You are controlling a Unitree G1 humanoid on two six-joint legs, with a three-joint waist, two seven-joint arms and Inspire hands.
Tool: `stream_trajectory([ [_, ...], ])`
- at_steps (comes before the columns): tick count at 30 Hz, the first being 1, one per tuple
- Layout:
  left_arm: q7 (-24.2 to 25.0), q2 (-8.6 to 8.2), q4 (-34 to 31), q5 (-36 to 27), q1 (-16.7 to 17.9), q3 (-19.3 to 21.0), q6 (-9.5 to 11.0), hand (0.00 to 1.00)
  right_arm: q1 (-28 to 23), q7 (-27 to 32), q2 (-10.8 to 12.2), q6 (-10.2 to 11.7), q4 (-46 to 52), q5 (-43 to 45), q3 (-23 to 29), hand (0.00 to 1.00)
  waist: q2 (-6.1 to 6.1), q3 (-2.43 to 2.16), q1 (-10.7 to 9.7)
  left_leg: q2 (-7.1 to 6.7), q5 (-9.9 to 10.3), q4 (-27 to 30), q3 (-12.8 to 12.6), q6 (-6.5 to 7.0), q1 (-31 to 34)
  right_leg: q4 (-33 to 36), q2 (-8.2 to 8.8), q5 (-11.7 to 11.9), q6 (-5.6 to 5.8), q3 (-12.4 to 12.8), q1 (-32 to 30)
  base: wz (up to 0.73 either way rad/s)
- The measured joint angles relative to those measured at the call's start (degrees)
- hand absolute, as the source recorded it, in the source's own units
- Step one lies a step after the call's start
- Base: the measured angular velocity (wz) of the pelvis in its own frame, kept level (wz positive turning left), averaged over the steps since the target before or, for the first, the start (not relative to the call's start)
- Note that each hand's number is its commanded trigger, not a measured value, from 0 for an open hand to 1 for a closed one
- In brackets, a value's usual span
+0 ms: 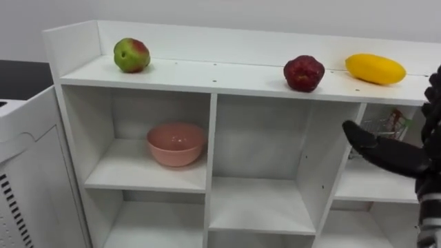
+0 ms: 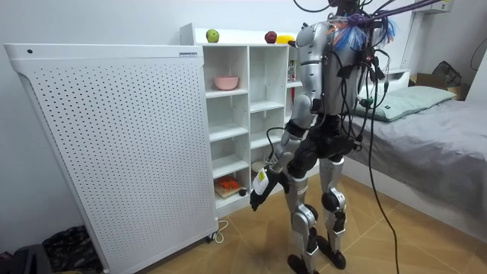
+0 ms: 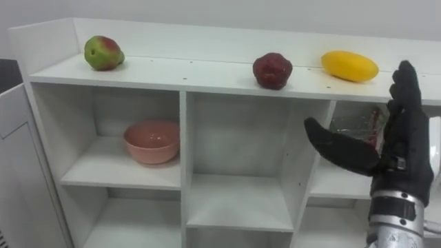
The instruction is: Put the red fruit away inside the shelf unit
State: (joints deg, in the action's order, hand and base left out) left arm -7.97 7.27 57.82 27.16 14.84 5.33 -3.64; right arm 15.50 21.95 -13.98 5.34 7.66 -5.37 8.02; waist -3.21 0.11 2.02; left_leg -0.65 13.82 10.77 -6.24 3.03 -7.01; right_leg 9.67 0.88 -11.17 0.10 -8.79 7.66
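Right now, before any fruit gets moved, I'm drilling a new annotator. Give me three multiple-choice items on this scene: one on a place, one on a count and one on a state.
1. Where does the pink bowl sit?
A. on the top board
B. in the upper left compartment
C. in the middle compartment

2. How many fruits lie on the top board?
A. two
B. four
C. three

3. How is the right hand?
A. open, holding nothing
B. shut on a fruit
C. shut on the bowl

Answers:
1 B: the bowl rests on that compartment's shelf.
2 C: a green apple, a dark red fruit and a yellow fruit lie there.
3 A: its fingers are straight and its thumb is spread, with nothing between them.
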Motion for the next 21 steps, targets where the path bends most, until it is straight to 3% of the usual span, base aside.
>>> stream_trajectory([
  [6,1.89,0.13,-2.82,0.05,-1.83,0.03,-0.97,0.00,2.93,-1.54,-0.46,-0.11,-0.10,0.05,-0.40,0.00,0.18,-0.06,0.03,-0.08,0.00,0.47,1.02,0.00,1.10,-0.08,0.13,0.00,0.00,-0.88,-0.37,0.10],
  [11,4.02,0.70,-4.16,-0.01,-5.17,0.03,-1.07,0.00,5.92,-2.21,-2.47,-0.46,-0.24,-0.48,-1.10,0.00,0.74,0.01,0.12,-0.11,-0.05,0.63,1.61,-0.01,1.38,-0.12,0.15,0.00,0.00,-1.00,-0.63,0.07],
  [14,4.72,1.43,-4.72,-0.07,-6.07,0.00,-1.11,0.00,6.92,-3.86,-3.74,-0.75,-2.78,-2.16,-1.25,0.00,0.75,0.02,0.00,-0.07,-0.08,0.58,1.70,-0.06,1.32,-0.15,0.23,0.00,0.00,-2.30,-0.45,0.02],
  [21,4.77,1.84,-4.81,-0.61,-7.22,-0.91,-2.41,0.00,10.00,-4.56,-3.99,-4.56,-10.40,-3.26,-1.83,0.00,0.63,0.02,0.00,-0.10,-0.16,0.63,1.66,-0.06,1.42,-0.08,0.65,0.00,0.00,-2.59,-0.64,0.00],
])
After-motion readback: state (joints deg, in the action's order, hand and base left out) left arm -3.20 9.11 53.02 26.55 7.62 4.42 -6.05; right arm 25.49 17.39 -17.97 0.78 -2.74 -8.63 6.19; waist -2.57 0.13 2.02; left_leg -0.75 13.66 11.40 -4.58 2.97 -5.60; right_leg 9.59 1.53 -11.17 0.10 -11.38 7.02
